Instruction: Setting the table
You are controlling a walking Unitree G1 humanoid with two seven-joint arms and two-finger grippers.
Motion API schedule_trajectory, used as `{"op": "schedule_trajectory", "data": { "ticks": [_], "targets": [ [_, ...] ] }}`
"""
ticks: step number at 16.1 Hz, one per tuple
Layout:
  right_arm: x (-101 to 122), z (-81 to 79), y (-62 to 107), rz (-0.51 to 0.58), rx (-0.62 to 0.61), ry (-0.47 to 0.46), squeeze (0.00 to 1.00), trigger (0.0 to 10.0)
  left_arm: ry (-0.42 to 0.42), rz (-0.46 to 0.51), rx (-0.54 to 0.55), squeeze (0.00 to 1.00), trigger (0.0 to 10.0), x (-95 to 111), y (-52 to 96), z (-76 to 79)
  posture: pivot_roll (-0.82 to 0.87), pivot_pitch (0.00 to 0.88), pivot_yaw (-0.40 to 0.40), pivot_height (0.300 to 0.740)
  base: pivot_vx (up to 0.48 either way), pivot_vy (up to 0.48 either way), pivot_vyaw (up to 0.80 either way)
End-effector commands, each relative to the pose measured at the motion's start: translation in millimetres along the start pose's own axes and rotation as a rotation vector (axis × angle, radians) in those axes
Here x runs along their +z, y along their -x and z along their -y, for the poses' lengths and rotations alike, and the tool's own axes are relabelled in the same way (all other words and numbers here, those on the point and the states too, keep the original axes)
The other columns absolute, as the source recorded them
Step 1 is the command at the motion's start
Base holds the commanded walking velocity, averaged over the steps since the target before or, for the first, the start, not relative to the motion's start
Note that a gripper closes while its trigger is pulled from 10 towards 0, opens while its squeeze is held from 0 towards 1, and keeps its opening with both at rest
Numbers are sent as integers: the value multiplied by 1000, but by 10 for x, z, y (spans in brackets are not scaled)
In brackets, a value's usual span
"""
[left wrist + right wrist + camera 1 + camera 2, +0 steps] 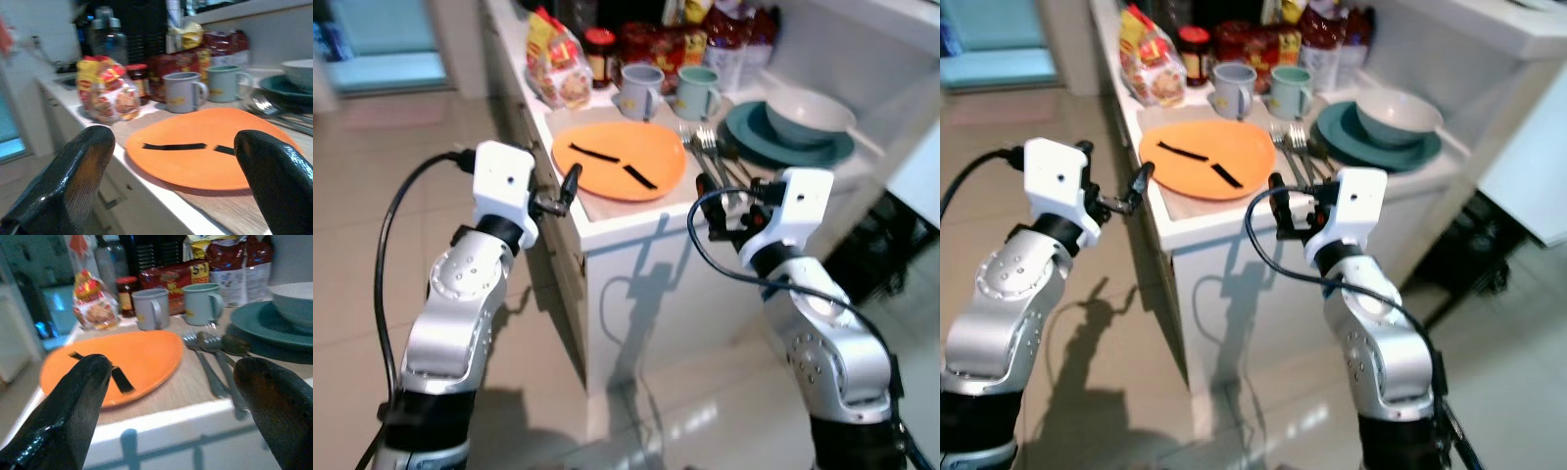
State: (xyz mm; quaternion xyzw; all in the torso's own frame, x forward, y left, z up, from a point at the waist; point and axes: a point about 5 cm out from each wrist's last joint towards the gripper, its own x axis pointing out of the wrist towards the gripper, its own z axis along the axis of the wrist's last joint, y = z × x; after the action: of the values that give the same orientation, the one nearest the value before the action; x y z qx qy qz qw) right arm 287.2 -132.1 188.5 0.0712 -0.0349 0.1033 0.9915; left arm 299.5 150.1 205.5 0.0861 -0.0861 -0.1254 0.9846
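Both pairs of black fingers are held apart and empty, short of the counter's [617, 230] near edge. Between the left gripper's [171, 191] fingers [63, 181] an orange plate [205, 156] is seen, marked with two short black strips [175, 146]. The left gripper [566, 188] is held just off the counter's corner, beside the plate's left rim. The right gripper [722, 204] is raised at the front edge, below a cluster of forks and spoons [215, 357] laid right of the orange plate. Further right, a pale bowl [808, 113] is set on a teal plate [783, 145]. Behind the orange plate two mugs are stood side by side, a grey mug [639, 90] and a green mug [698, 91]. A clear snack bag [558, 64] is standing to their left, with a red-lidded jar [599, 54] and red packets [171, 279] at the back. A tiled floor [372, 166] is seen beside the counter.
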Motion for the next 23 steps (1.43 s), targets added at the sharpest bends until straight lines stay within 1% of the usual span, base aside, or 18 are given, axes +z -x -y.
{"op": "schedule_trajectory", "data": {
  "ticks": [1,4,15,22,23],
  "targets": [
    [-9,8,-3,-17,5,33,0,10000,-7,24,-37,0,10000,31,4,82,80,41,-38,740,0,0,0],
    [-24,3,-24,-26,5,55,0,10000,9,36,-39,0,10000,31,37,73,82,42,-48,740,97,0,0],
    [-61,-8,-47,-39,61,47,0,10000,20,33,-31,0,10000,29,52,62,79,41,-59,740,370,0,0],
    [-74,-5,-37,-46,61,44,0,10000,25,35,-36,0,10000,43,38,69,78,44,-58,740,384,0,0],
    [-75,-4,-33,-46,64,42,0,10000,34,33,-29,0,10000,38,32,66,80,44,-59,740,0,0,0]
  ]
}}
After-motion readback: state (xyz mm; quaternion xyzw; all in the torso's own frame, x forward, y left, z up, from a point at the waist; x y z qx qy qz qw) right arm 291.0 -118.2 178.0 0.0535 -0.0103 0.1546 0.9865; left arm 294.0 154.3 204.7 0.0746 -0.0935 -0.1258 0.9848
